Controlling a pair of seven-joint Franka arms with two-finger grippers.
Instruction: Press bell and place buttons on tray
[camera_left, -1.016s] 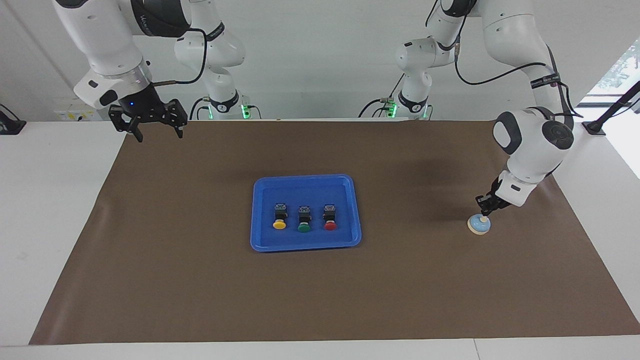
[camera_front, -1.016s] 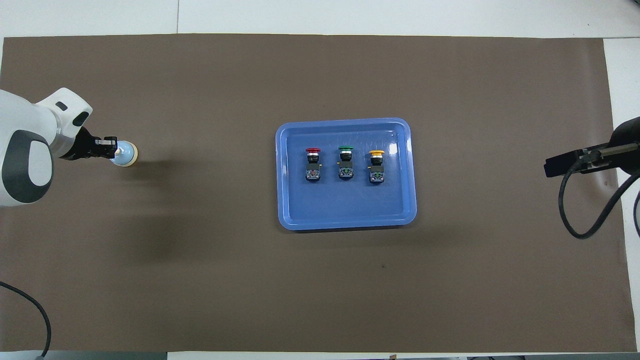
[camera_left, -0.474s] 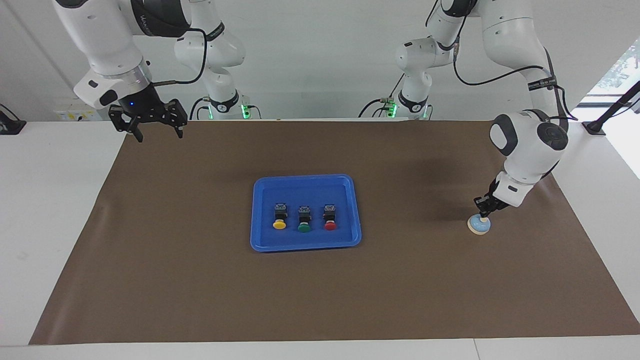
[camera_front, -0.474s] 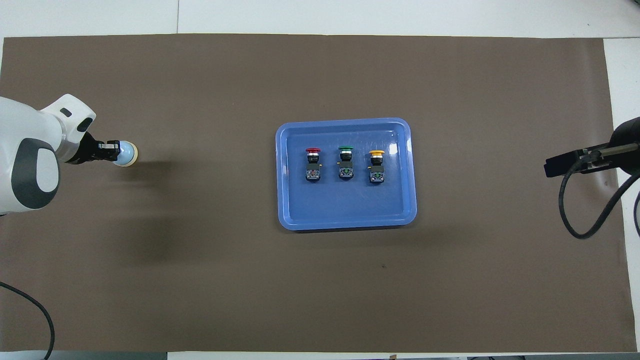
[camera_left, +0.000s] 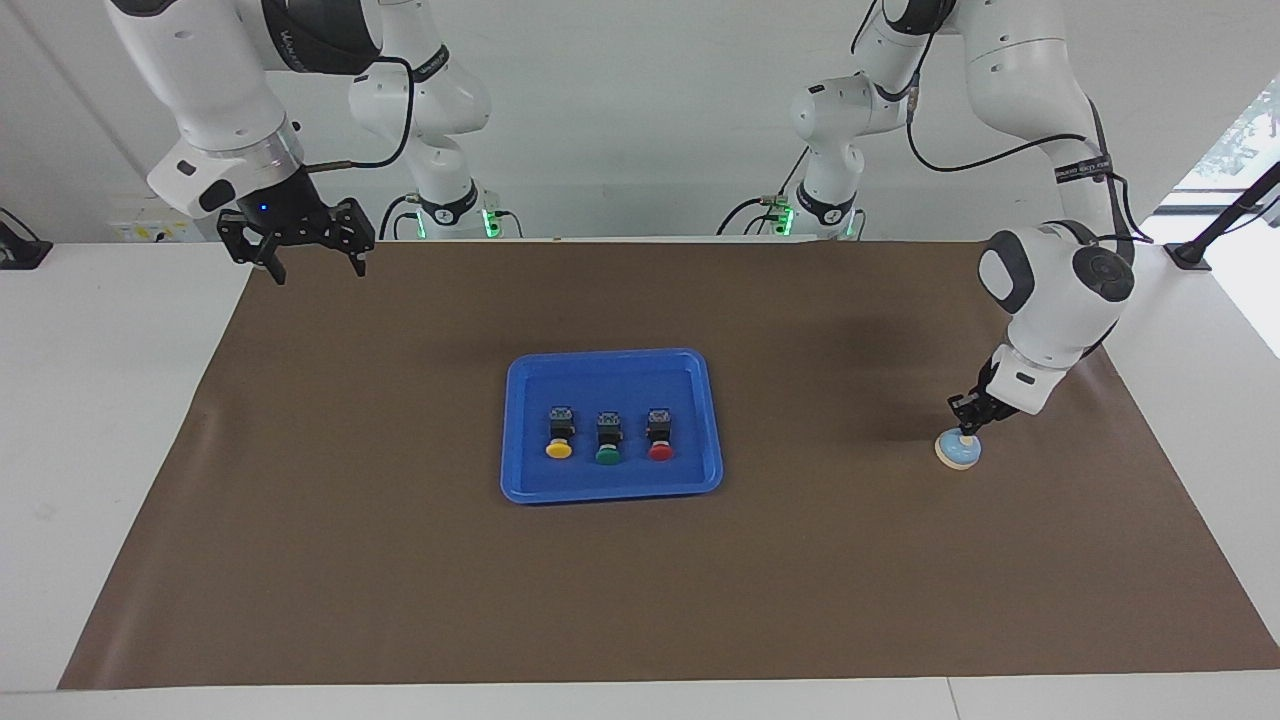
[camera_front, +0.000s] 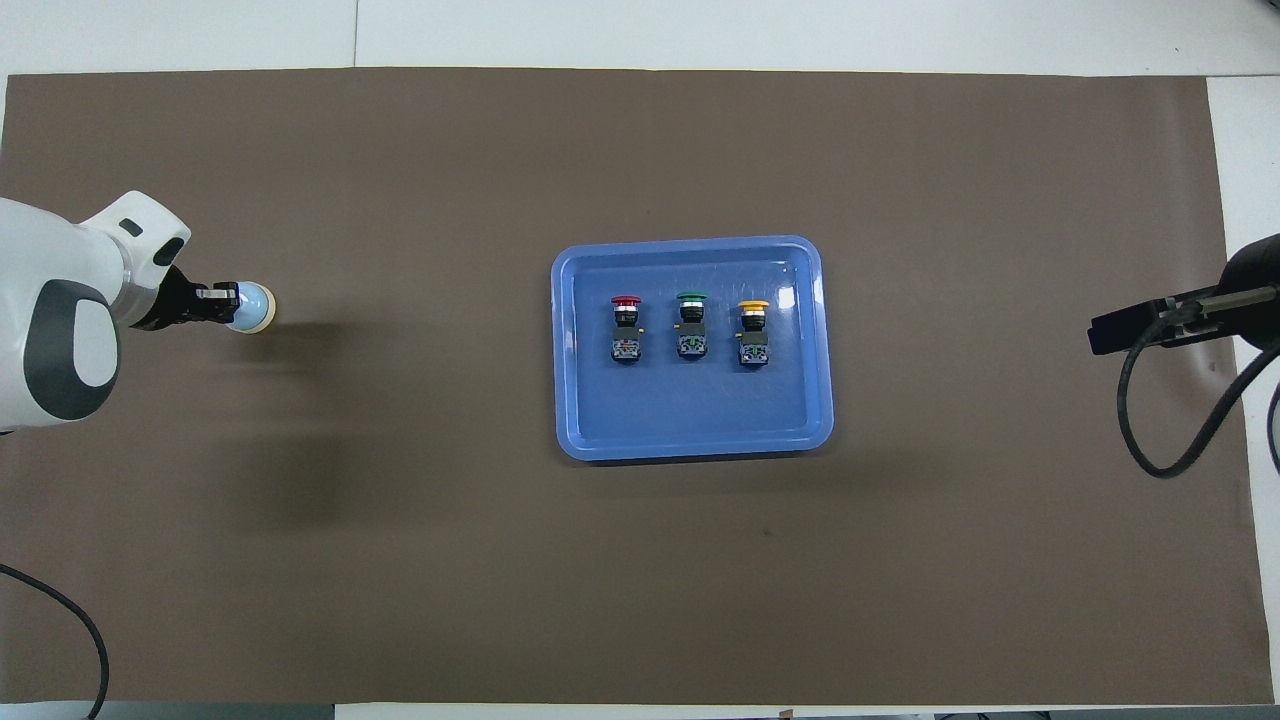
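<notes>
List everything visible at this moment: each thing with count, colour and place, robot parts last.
tray: 1, bright blue, middle of the mat.
buttons: 3, black bodies, in a row in the tray; yellow cap toward the right arm's end, green cap in the middle, red cap toward the left arm's end.
bell: 1, light blue dome, cream rim, on the mat toward the left arm's end.
mat: 1, brown, covering the white table.
left gripper: 1, black, tip at the bell's knob.
right gripper: 1, black, open, waiting above the middle of the mat's edge on its own side.
</notes>
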